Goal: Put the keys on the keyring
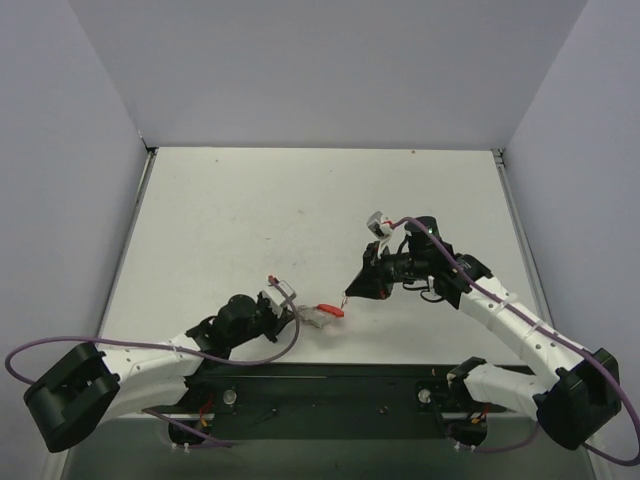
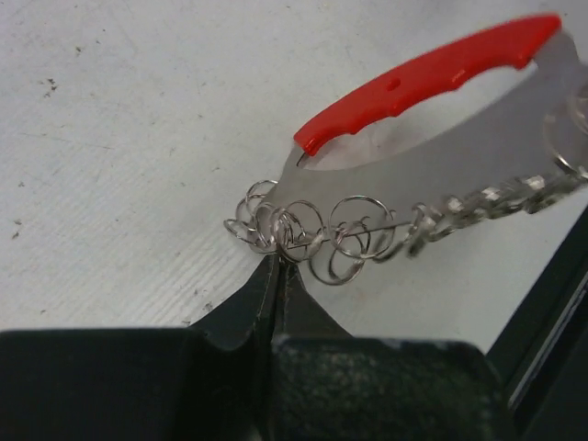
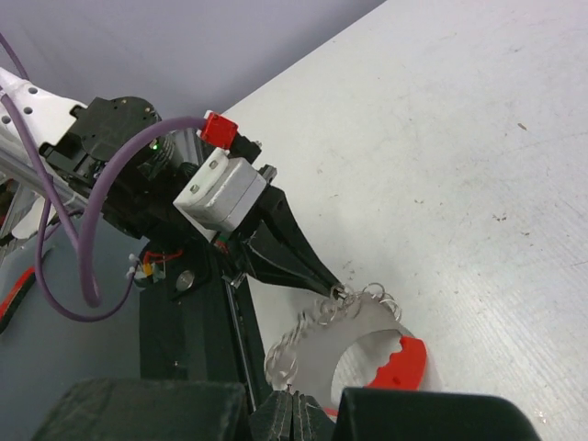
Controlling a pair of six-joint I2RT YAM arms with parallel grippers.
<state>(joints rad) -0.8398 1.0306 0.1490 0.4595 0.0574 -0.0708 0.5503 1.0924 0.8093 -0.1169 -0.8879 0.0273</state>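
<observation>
Steadying the keyring (image 1: 328,310) over the counter (image 1: 250,220), seen from above, the left hand (image 1: 300,308) is facing the right hand (image 1: 347,296). Left wrist: fully closed, pinching its wire loops (image 2: 349,239). Right wrist: closed on a small metal piece. Whether that piece is the key is unclear; bringing it to the keyring is likely coming next.

top: fixed high behind the bases (image 1: 462,432), looks down over the whole table (image 1: 250,220) | left wrist: very near, low, along its fingers (image 2: 262,303) to the keyring (image 2: 432,78) | right wrist: near, faces the left gripper (image 3: 335,289) | shared: keyring, all three

No legible text, label, brand, number or sign anywhere
</observation>
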